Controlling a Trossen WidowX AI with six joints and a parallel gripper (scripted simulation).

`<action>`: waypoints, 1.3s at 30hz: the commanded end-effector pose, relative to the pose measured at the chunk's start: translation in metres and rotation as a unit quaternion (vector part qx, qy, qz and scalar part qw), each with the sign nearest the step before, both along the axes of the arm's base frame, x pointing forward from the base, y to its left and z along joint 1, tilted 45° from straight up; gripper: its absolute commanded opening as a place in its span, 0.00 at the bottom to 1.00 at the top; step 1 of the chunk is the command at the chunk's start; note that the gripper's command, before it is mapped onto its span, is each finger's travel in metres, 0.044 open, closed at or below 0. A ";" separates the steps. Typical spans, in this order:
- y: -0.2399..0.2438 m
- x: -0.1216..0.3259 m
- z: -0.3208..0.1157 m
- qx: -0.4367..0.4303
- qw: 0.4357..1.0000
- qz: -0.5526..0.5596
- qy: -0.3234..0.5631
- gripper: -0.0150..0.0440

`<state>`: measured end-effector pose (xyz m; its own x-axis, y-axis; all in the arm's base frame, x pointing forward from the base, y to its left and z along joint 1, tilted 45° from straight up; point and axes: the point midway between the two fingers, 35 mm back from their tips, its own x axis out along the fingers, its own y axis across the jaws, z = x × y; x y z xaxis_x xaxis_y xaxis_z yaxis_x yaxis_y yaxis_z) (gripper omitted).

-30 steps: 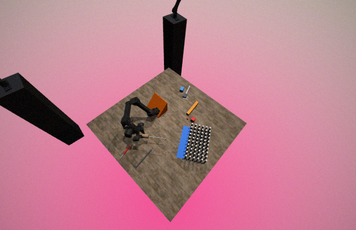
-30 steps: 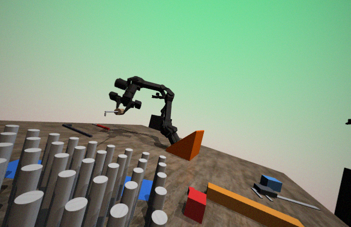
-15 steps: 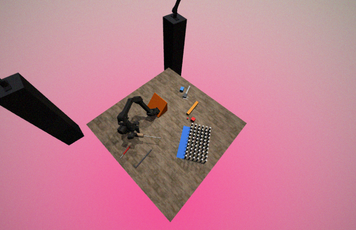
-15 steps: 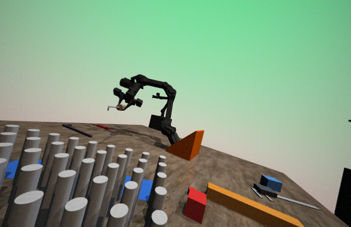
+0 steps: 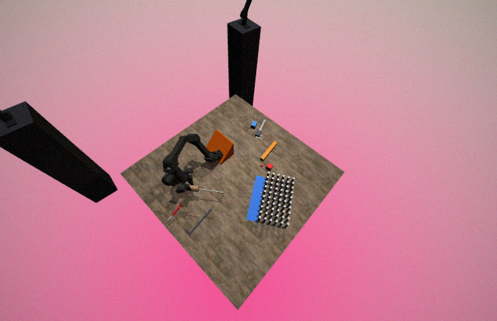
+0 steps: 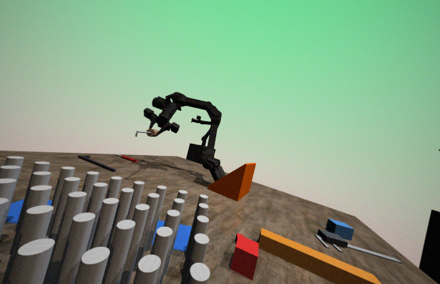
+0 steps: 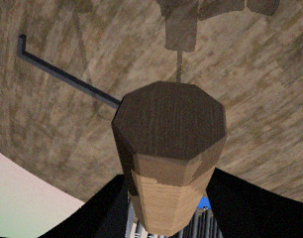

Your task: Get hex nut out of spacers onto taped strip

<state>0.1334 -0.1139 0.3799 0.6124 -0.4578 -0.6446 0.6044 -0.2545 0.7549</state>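
Gripper (image 5: 188,187) (image 6: 154,132) part-open, clamped on hook tool (image 5: 194,188) (image 6: 152,132) (image 7: 168,193) nr tabletop's L edge; shaft pts twd spacers (image 5: 277,198) (image 6: 109,207) (image 7: 203,223) by R edge.

The strip (image 5: 255,198) (image 6: 182,235) (image 7: 205,202) is blue; the wedge (image 5: 221,145) (image 6: 234,182) (quite loudly) orange; the tabletop (image 5: 233,242) (image 6: 287,207) (image 7: 67,124) brown-streaked.

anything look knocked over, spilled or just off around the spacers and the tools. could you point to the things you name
Nothing stands out as damaged or spilled. The visible spacers (image 5: 281,196) (image 6: 106,217) stand upright in rows, and the blue strip (image 5: 255,200) (image 6: 182,236) lies in front. The claw (image 5: 188,187) (image 6: 153,133) is shut on the wooden-handled hook tool (image 5: 194,188) (image 6: 152,132) (image 7: 168,124), held above the table.
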 end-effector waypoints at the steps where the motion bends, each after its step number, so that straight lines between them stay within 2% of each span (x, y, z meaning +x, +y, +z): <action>1: -0.001 0.002 0.000 -0.003 1.000 0.006 -0.003 0.25; 39: -0.023 0.014 -0.016 -0.004 1.000 0.006 0.000 0.25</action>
